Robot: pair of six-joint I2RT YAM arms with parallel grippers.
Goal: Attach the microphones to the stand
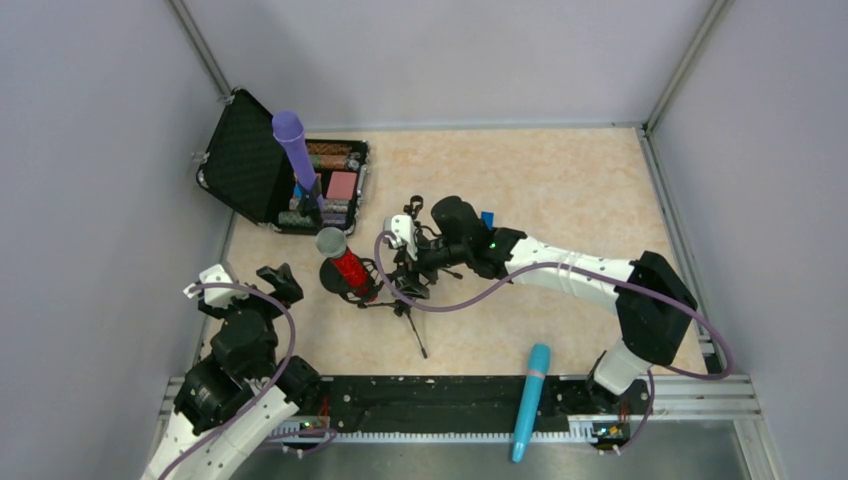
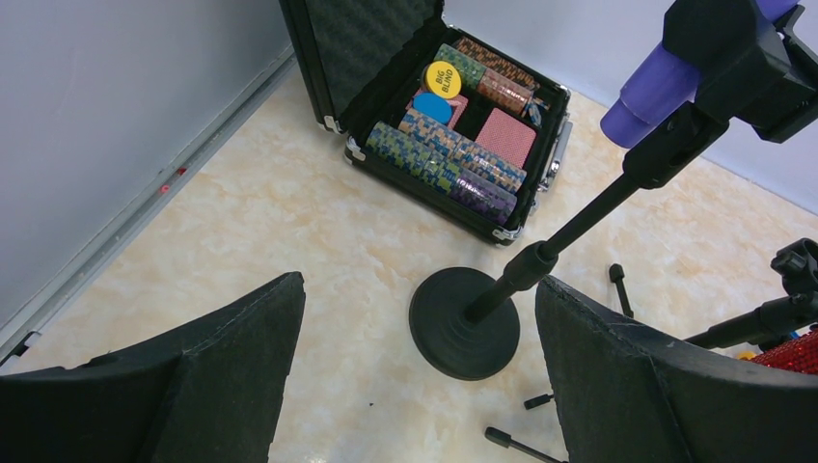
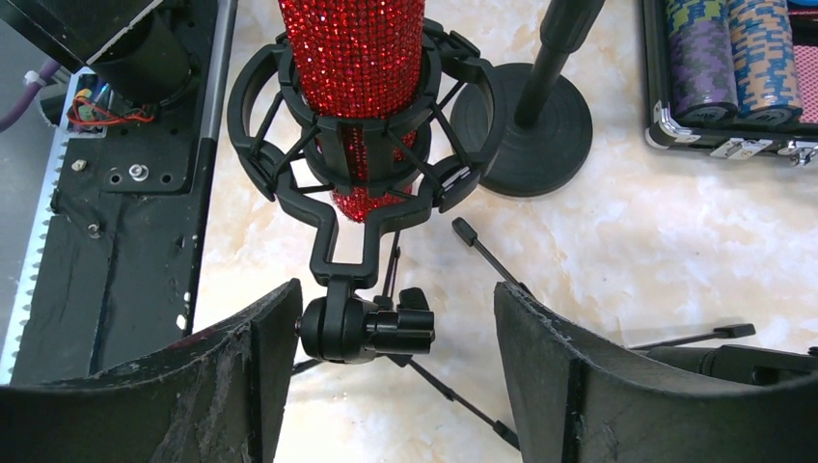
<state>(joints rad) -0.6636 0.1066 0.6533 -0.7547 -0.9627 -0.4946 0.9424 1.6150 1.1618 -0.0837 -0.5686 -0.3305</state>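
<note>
You are between microphones: two of the three look mounted, so the step in hand is finishing with the red one and moving on to the last.

Take the tripod stand (image 1: 412,330) as your reference. The red microphone (image 3: 357,58) sits upright in the cradle (image 3: 340,246) at the top of it. Your right claw (image 3: 395,299) is spread wide, with the tripod's swivel joint (image 3: 362,330) between its fingers. The left finger is very close to that joint, but I cannot tell whether it touches.

The purple microphone (image 1: 293,148) is clipped on the round-base stand (image 2: 465,323), just beyond the tripod on its left, in front of the open case (image 2: 371,43) of chips. Your left claw (image 2: 420,285) is spread too and pinches nothing. It hovers on the near left of the tripod, looking at that round base.

The blue microphone (image 1: 531,400) lies flat on the black rail (image 1: 420,395), well to the near right of the tripod.

Next, I judge, you should close the right claw on the tripod at its swivel joint without nudging it, since it stands on thin legs on the surface (image 1: 560,190). Then go for the blue microphone. I cannot make out a free holder for it, so find that first.
</note>
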